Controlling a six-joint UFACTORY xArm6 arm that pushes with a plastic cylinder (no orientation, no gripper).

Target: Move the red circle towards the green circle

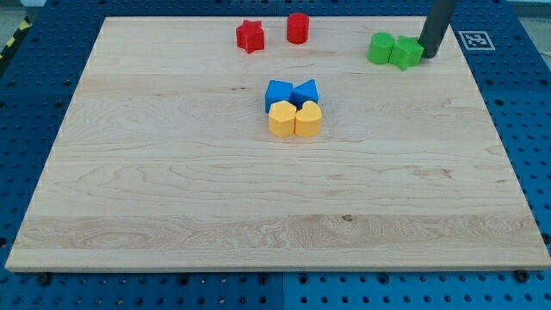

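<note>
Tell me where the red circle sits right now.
The red circle stands near the view's top edge, slightly right of centre, just right of the red star and well left of the green circle. My tip is beside the other green block.

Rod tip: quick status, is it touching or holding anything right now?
My tip: no gripper, holds nothing; it sits at the right edge of the green pair, seemingly touching; well right of the red circle.

Red star [250, 36] and red circle [298, 28]; two green blocks [394, 50]; two blue blocks [291, 92]; two yellow blocks [294, 119]; pale wooden board [172, 172].
</note>
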